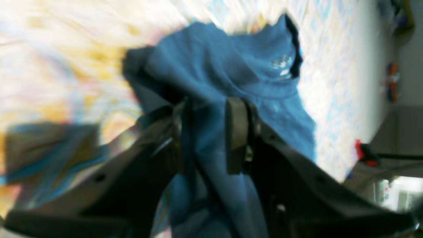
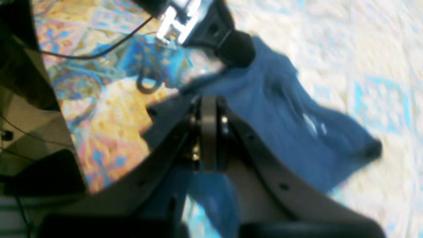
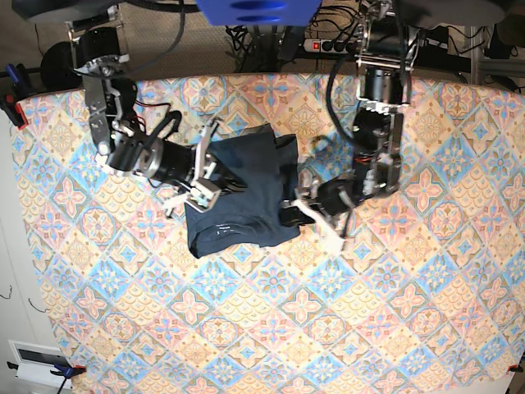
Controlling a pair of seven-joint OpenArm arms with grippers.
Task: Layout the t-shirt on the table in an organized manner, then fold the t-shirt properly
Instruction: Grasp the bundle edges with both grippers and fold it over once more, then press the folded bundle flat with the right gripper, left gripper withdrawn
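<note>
The t-shirt (image 3: 242,193) lies folded on the patterned table (image 3: 328,328) between both hands. The left hand (image 3: 297,203) is part open and the right hand (image 3: 205,182) is shut, both above the shirt.

My arms are black, with bare silver metal brackets at the joints and black cables looping along them. My left gripper (image 1: 211,135) has dark, tapering fingers with a flat olive-grey pad (image 1: 236,134). My right gripper (image 2: 209,132) is alike, its fingers dotted with small screw holes.
</note>
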